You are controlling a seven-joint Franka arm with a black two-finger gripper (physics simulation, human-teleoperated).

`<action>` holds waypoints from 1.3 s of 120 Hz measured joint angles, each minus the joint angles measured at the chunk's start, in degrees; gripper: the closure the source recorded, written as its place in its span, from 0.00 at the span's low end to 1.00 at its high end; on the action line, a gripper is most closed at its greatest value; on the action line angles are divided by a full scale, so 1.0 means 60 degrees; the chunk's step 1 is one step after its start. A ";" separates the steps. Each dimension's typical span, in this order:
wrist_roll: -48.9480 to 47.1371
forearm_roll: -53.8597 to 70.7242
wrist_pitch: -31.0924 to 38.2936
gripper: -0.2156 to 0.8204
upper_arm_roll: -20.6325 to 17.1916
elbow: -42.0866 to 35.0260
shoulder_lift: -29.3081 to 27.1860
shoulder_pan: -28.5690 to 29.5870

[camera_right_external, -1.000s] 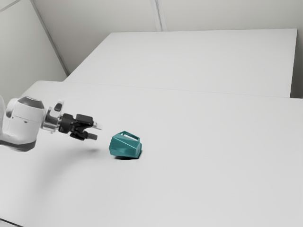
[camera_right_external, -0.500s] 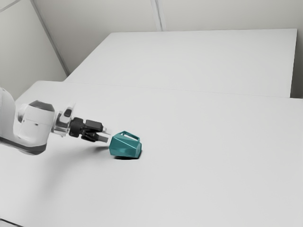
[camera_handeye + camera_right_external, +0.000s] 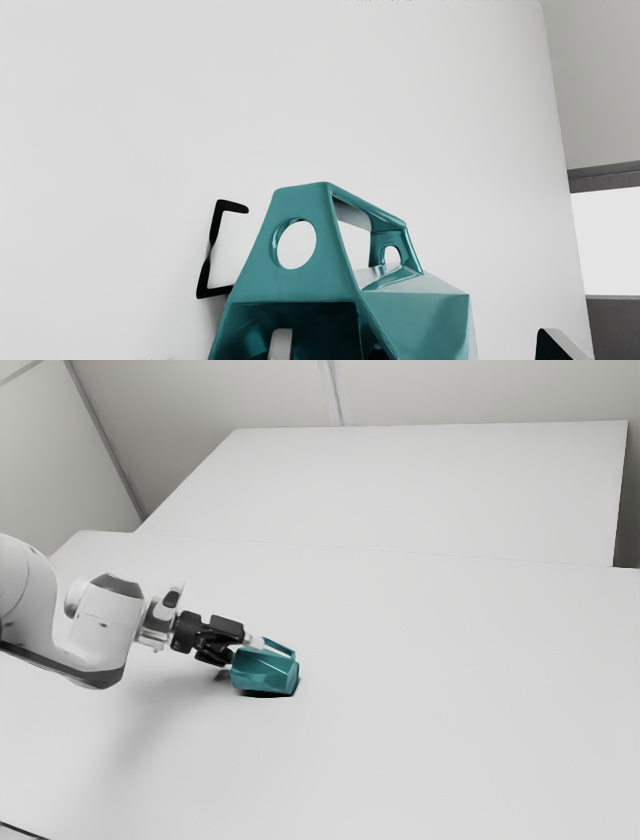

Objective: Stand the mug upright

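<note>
The mug is lying on its side, with its handle raised and its mouth facing toward our hand. It rests on the counter, and just at this mouth end is the hand, with its fingers spread. One finger appears to be within the mouth, while the other finger stands outside the side wall, apart from it. So we judge that the wall is between them, but we are not pinching it. Behind the hand, the arm reaches in from the exterior view's left.

As the mug lies now, it is not upright. What is left, in our judgement, is to close on the wall, to turn the mug until the mouth looks up, to put it on its base and to let it go.

The wrist view gives us the hollow inside, the pierced handle, and a black bent band beside the mug, perhaps its shadow. From the exterior view we learn instead how the whole mug lies along the counter, its base end toward the exterior view's right, and how low the arm comes.
</note>
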 joint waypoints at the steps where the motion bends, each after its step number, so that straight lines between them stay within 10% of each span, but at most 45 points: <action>1: -0.0010 -0.0002 0.0009 0.38 0.0000 0.0000 0.0001 0.0000; 35: -0.0284 0.0008 0.0202 0.72 -0.0005 -0.0025 0.0003 0.0009; 121: -0.0618 -0.0001 0.0484 0.94 -0.0726 0.0257 -0.0809 -0.0102; 156: -0.2254 0.6476 0.0564 0.96 -0.1623 0.2859 -0.0965 -0.0246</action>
